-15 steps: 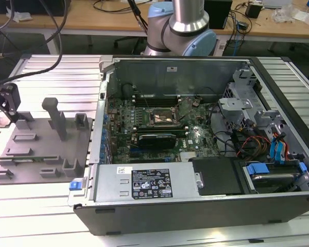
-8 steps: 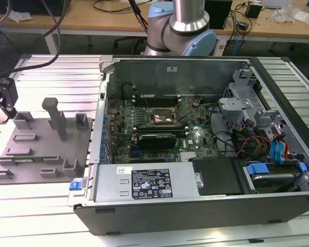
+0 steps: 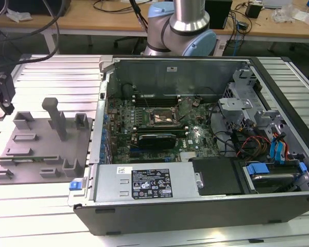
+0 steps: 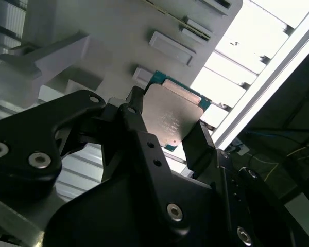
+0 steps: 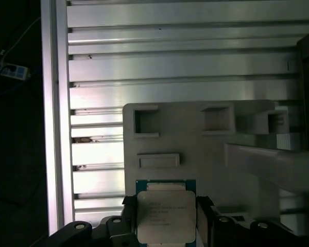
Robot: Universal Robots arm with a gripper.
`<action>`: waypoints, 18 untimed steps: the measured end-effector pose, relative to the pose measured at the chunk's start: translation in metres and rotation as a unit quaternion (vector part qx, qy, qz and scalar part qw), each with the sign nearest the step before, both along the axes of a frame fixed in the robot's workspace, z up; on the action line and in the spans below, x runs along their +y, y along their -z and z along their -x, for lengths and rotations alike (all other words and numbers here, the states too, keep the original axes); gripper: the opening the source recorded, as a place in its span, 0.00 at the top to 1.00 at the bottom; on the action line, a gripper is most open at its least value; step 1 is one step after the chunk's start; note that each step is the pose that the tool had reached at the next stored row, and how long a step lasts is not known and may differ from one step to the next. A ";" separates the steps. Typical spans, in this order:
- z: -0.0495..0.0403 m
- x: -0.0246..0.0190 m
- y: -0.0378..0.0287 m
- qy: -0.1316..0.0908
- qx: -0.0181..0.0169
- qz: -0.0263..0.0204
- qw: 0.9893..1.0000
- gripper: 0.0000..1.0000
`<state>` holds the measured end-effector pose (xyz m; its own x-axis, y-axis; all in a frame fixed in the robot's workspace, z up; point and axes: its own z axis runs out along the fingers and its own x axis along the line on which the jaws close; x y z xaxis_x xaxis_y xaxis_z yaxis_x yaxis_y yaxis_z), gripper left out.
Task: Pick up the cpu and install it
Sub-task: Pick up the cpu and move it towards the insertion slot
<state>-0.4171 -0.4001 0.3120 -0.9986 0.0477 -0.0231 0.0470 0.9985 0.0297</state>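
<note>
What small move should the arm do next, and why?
Probably carry the cpu toward the socket in the case, at the exterior view's right: the gripper seems to clamp it by two sides above the grey tray.

Faint, unreadable print on cpu [image 5: 166, 216]

cpu [image 4: 171, 116] edges hid by fingers [image 4: 200, 144], arm [image 3: 188, 18] cropped
</note>
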 end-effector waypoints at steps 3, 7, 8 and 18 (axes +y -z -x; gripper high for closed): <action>0.0000 0.0002 -0.0078 0.000 0.000 0.000 1.000 0.45; 0.0000 0.0003 -0.0173 0.000 0.000 0.000 1.000 0.45; 0.0000 0.0003 -0.0191 0.000 0.000 0.000 1.000 0.45; 0.0002 0.0006 -0.0411 0.000 0.000 0.000 1.000 0.45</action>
